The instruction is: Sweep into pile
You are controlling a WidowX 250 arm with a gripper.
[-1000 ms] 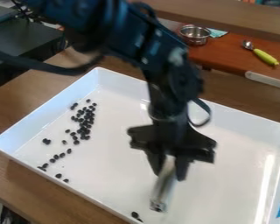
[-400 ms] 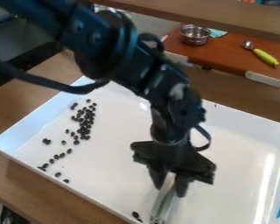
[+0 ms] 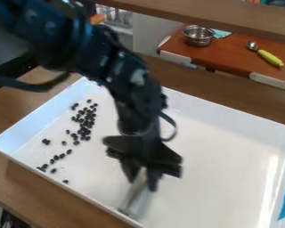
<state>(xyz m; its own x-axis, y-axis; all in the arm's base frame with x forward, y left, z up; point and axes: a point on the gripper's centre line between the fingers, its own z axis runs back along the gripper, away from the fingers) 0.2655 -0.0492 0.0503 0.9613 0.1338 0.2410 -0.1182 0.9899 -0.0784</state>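
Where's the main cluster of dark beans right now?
In the camera view, the main bean cluster lies in the left part of the white tray, left of the gripper.

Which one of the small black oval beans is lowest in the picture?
The bottom bean of the scattered group at the lower left of the white rectangular tray; all other visible beans sit higher.

From where I'm standing, fixed camera is looking down at slant onto white tray (image 3: 228, 164), sitting close in. Tray is lying askew to lens, taking up most of lower view, running past right and bottom edges. View is facing across wooden table (image 3: 17, 180) toward red-brown counter (image 3: 225, 55), farther off at upper right. Wooden beam (image 3: 228, 20) is spanning top. Black arm (image 3: 88, 49) is blocking part of tray.
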